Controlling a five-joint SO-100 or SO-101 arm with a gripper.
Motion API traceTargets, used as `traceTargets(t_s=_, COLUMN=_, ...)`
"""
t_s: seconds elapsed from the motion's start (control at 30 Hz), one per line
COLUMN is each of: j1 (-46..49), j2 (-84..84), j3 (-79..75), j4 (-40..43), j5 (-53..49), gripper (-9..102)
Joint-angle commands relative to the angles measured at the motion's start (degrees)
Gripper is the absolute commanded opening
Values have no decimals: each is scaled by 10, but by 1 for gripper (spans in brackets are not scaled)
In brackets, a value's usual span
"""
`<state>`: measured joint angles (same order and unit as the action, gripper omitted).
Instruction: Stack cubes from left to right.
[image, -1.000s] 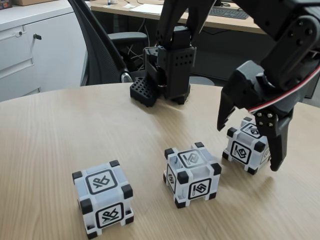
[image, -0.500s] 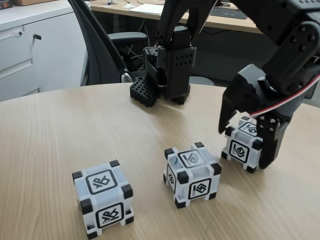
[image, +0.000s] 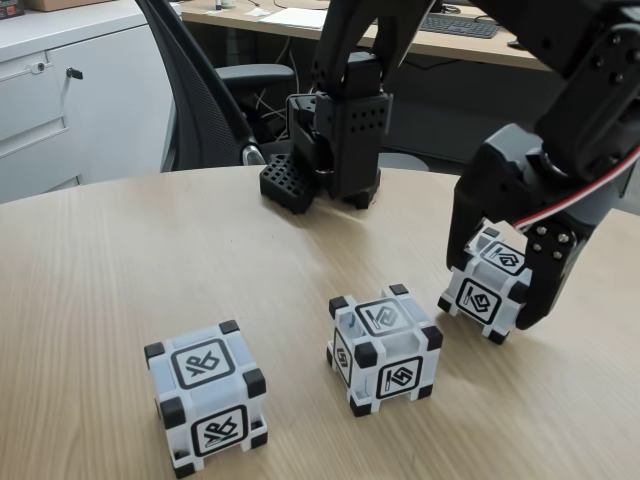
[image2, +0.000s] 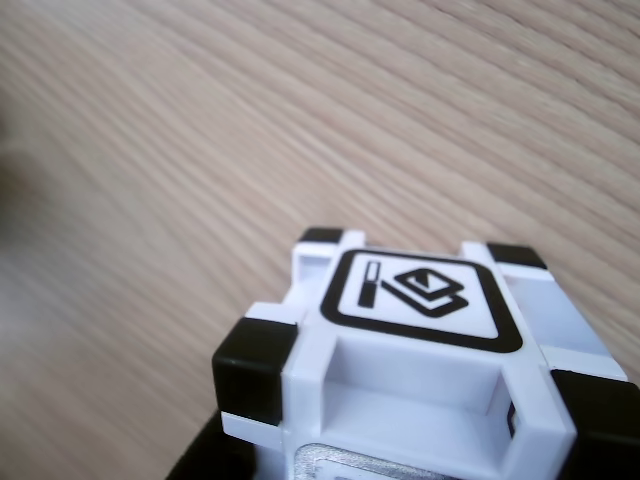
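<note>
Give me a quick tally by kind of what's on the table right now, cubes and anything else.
Cubes: 3, left, middle, right with the claw closed around it
Robot arm base: 1
Black perforated block beside the base: 1
Total: 5

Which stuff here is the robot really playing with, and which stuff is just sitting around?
For the job:
- left cube
- middle cube
- right cube, with the claw around it

Just sitting around:
- office chair
- keyboard on the back desk
- white cabinet
</note>
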<state>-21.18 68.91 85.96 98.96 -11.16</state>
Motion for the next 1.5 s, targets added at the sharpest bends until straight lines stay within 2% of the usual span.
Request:
traceTargets(t_s=0.0, j1=4, j2=13, j3=-21, j4=-1, j5=4, gripper=5)
traceTargets(t_s=0.7, j1=11, j2=341, j3=-12, j4=10, j5=38, gripper=0)
traceTargets(t_s=1.47, j1=336, j2=355, j3=-11, j4=4, j5=-83, gripper=0)
